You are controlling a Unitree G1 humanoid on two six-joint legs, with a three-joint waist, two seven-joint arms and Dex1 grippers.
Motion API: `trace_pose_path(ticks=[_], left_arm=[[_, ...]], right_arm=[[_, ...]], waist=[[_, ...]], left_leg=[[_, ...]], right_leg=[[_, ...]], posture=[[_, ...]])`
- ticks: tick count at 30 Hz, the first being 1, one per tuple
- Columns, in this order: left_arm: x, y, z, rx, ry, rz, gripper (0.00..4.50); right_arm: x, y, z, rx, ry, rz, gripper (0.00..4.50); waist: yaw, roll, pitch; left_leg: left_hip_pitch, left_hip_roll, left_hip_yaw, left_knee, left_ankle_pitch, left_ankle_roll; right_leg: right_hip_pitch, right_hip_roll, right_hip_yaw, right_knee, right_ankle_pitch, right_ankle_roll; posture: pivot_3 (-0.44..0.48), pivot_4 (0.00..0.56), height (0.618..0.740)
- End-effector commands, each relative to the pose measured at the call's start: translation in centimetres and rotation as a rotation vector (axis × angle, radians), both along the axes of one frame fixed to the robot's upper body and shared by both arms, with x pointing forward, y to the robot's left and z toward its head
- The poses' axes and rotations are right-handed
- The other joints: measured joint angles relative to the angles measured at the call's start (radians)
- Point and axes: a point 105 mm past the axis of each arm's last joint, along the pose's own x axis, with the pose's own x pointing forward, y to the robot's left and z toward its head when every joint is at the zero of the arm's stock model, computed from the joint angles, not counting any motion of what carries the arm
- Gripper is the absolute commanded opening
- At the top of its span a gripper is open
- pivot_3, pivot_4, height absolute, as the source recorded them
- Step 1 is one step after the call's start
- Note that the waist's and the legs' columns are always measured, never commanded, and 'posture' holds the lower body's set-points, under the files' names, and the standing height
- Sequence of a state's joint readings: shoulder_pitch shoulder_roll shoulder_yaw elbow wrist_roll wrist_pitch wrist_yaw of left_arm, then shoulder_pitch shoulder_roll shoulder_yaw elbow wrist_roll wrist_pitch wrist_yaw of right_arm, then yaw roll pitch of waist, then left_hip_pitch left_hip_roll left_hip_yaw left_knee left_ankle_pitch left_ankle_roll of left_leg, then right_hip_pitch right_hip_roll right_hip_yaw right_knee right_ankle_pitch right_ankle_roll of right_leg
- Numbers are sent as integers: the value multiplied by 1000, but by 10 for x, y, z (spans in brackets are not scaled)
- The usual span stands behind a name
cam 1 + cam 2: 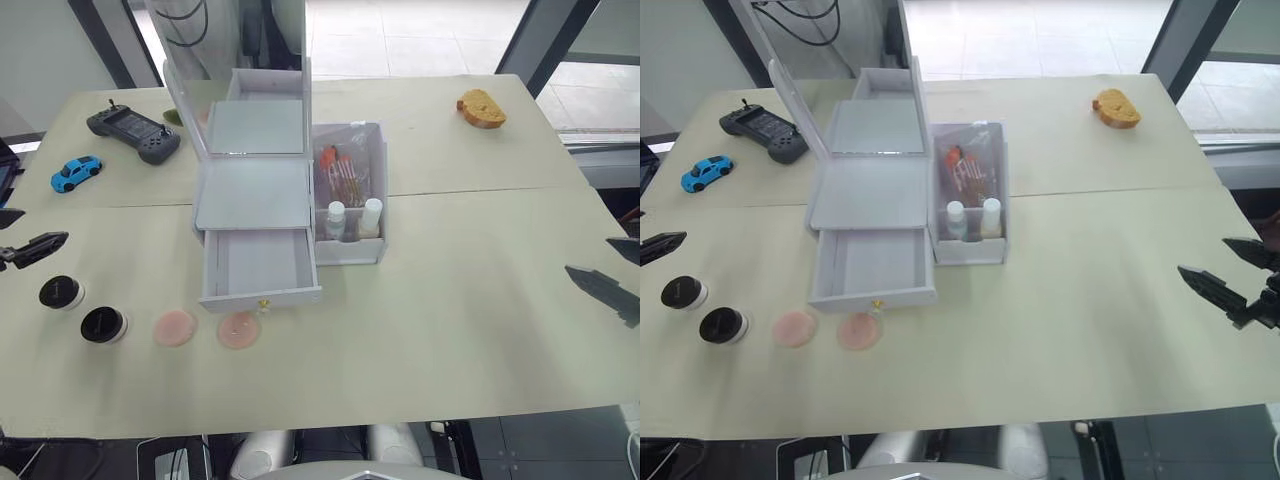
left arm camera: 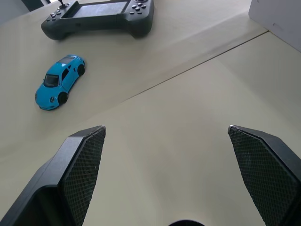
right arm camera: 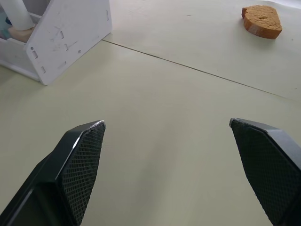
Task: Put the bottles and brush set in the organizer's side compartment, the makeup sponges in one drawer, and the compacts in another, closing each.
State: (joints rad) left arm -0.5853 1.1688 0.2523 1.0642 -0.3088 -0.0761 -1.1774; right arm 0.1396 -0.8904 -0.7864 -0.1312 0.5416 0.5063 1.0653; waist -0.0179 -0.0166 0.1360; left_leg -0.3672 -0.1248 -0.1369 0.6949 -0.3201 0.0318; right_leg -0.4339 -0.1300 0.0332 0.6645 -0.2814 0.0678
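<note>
Left pincer (image 1: 25, 240): at the counter's (image 1: 480, 300) left edge, above the surface, fingers spread wide, holding nothing; in its wrist view the gap between the fingers (image 2: 80, 174) shows bare counter. Blue toy car (image 1: 76, 172) and black handheld controller (image 1: 135, 133): far-left corner, apart from one another.

Compacts: two, black-topped, side by side on the counter near the front left; the outer one (image 1: 61, 292) lies just beside the inner one (image 1: 103, 325); whether they touch cannot be told. Makeup sponges: two pink discs lying flat to the right of the compacts; the first (image 1: 175, 327) lies clear of the drawer; the second (image 1: 239, 329) lies right at the open drawer's front, near its gold knob.

Organizer (image 1: 255, 195): centre of the counter, mirror lid (image 1: 240, 70) upright; one drawer (image 1: 260, 265) pulled out, interior bare. Side compartment (image 1: 350, 185): on the organizer's right; holds the brush set (image 1: 345, 170) at the rear and the two bottles (image 1: 354, 218) upright at the front, white caps showing.

Orange-brown bread-like item (image 1: 482, 108): far right of the counter, well apart from the organizer.

Right pincer (image 1: 1230, 275): at the right edge, above the counter, fingers (image 3: 80, 165) held wide apart, empty.
</note>
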Motion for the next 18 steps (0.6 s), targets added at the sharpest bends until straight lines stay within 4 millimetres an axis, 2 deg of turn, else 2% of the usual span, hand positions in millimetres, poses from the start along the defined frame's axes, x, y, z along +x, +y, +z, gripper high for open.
trace_pose_path(ticks=[1, 5, 9, 12, 14, 16, 18], left_arm=[[6, -11, 14, 26, -48, -68, 4484], [12, -39, 28, -10, -75, -199, 4484], [4, -75, 50, -94, -113, -318, 4484], [-15, -106, 36, -26, -51, -397, 4484], [-28, -120, 32, -22, -19, -418, 4484], [-39, -134, 32, -59, -3, -433, 4484], [-56, -149, 23, -71, 39, -458, 4484]], right_arm=[[0, 6, 11, -21, -36, 34, 4500], [7, 42, 23, -50, -35, 195, 4500], [20, 103, 43, -55, -45, 450, 4500], [30, 135, 53, -88, -36, 559, 4500], [36, 148, 60, -70, -10, 589, 4500], [34, 163, 66, -94, -6, 657, 4500], [29, 185, 73, -149, -37, 748, 4500]], waist=[[0, 0, 0], [-1, 0, 0], [-20, 0, 0], [-34, 0, 0], [-36, 0, 0], [-31, 0, 1], [-26, -1, 1]], left_leg=[[-1, 0, 1, 1, 0, 0], [-3, 0, 1, 2, 0, 0], [-3, 2, 2, 2, 0, 0], [-3, 4, 2, 1, 0, 0], [-3, 5, 2, 0, 0, 0], [-3, 5, 2, 0, 0, 1], [-3, 5, 2, 1, 0, 1]], right_leg=[[-1, 0, 0, 1, 0, 0], [-3, 0, 1, 2, 0, 0], [-4, 0, 3, 2, 0, 0], [-4, -1, 5, 2, 0, 0], [-4, -1, 6, 2, 0, 0], [-5, 0, 5, 0, 0, 0], [-5, 0, 5, 0, 0, 0]], posture=[[0, 150, 734], [0, 150, 734], [0, 150, 734], [0, 150, 734], [0, 150, 734], [0, 150, 734], [0, 150, 734]])
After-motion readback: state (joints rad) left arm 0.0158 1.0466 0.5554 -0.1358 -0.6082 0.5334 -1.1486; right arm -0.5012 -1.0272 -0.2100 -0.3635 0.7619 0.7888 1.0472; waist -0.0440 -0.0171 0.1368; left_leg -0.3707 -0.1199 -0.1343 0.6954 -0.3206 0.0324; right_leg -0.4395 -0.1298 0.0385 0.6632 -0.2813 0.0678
